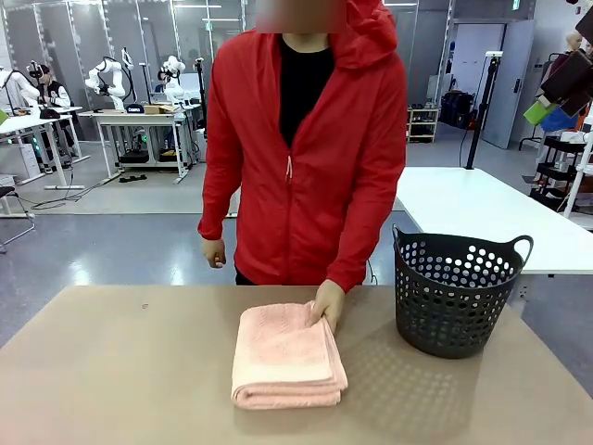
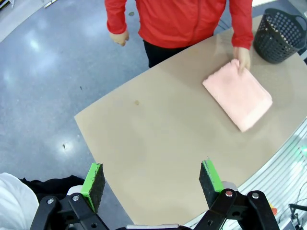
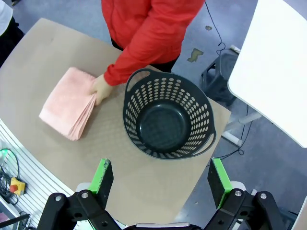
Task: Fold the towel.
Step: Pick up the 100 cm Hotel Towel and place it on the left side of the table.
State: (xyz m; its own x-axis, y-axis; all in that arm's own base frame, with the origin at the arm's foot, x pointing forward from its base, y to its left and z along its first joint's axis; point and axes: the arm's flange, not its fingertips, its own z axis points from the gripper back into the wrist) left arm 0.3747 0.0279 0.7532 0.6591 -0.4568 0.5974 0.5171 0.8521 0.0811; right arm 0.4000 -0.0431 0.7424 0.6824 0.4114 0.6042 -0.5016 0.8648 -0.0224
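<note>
Near the table's (image 1: pixel 111 371) middle we see the towel (image 1: pixel 285 357) folded, a hand (image 1: pixel 326 304) at its far corner. Our fingers (image 2: pixel 93 179) gape wide, empty; next likely the basket (image 1: pixel 454 292).

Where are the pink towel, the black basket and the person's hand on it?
towel (image 1: pixel 283 357), front view, top folded layer.
basket (image 1: pixel 454 320), front view, perforated side wall.
person's hand (image 1: pixel 326 304), front view, back of hand.

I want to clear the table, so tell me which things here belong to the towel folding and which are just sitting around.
Belongs to the job:
- soft salmon-pink terry towel, lying folded on the table
- person's hand resting on its far corner

Just sitting there:
- dark round perforated plastic basket with handles, empty, beside the towel
- tan table
</note>
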